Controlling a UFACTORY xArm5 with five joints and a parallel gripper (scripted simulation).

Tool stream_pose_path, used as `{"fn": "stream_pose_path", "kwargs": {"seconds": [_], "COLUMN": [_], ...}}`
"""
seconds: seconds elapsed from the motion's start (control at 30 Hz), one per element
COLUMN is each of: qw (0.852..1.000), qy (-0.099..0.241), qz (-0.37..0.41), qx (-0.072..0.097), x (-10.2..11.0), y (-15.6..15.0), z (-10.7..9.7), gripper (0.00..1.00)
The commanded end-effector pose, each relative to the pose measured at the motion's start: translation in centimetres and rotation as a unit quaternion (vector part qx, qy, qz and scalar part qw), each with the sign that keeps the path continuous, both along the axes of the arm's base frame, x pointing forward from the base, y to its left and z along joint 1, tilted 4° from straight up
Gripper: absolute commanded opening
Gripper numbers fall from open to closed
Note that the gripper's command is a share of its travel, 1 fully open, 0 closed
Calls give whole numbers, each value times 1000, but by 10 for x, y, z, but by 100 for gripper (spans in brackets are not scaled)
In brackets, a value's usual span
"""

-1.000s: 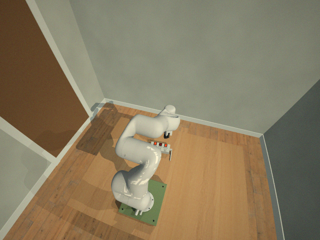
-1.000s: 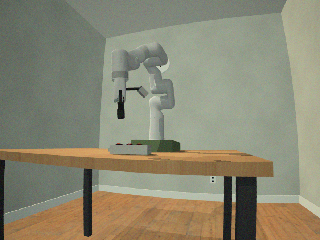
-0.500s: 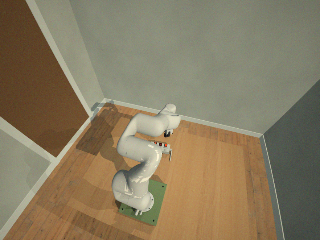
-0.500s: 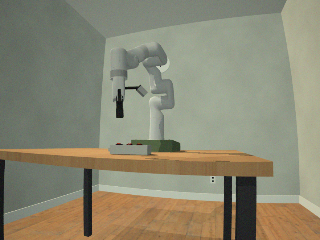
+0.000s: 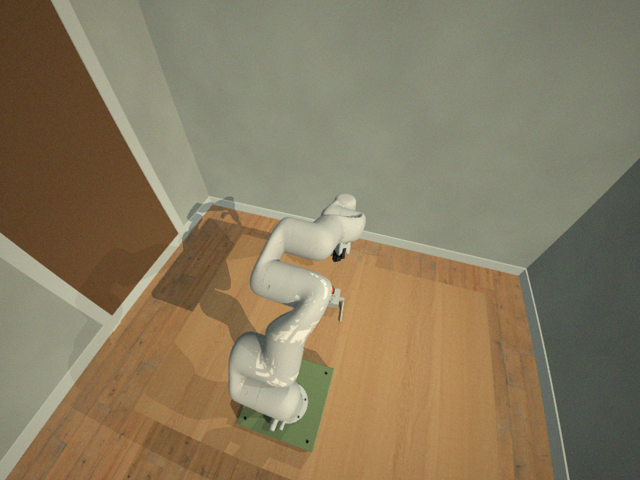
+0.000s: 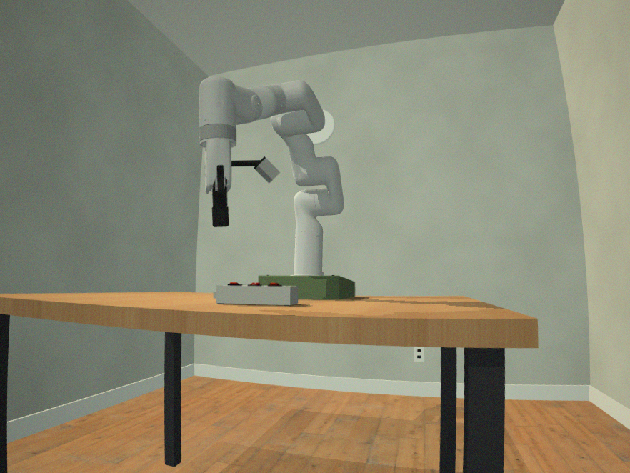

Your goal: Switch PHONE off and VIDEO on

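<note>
A grey power strip (image 6: 256, 294) lies flat on the wooden table, with three red switches on its top. In the top view my arm hides almost all of it; only its right end (image 5: 337, 301) shows. The switch labels and positions are too small to read. My gripper (image 6: 220, 216) hangs well above the left end of the strip, pointing straight down, its black fingers shut on nothing. In the top view the gripper (image 5: 338, 255) shows as a dark tip under the wrist.
The arm stands on a green base plate (image 6: 306, 286) just behind the strip, also seen from above (image 5: 289, 405). A small grey camera box (image 6: 267, 169) sticks out beside the wrist. The table's front edge (image 6: 264, 320) faces the exterior view.
</note>
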State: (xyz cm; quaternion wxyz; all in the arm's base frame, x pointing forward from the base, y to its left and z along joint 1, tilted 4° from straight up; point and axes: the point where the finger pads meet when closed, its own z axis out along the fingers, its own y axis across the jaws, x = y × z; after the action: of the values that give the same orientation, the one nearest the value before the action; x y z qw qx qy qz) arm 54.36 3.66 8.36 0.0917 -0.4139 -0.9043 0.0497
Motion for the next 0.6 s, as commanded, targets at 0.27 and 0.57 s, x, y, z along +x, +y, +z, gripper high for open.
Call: {"fn": "stream_pose_path", "kwargs": {"seconds": [0.27, 0.57], "qw": [999, 997], "qy": [21, 32], "qz": [39, 66], "qx": [7, 13], "x": [49, 70], "y": [5, 8], "z": [-8, -19], "gripper": [0, 0]}}
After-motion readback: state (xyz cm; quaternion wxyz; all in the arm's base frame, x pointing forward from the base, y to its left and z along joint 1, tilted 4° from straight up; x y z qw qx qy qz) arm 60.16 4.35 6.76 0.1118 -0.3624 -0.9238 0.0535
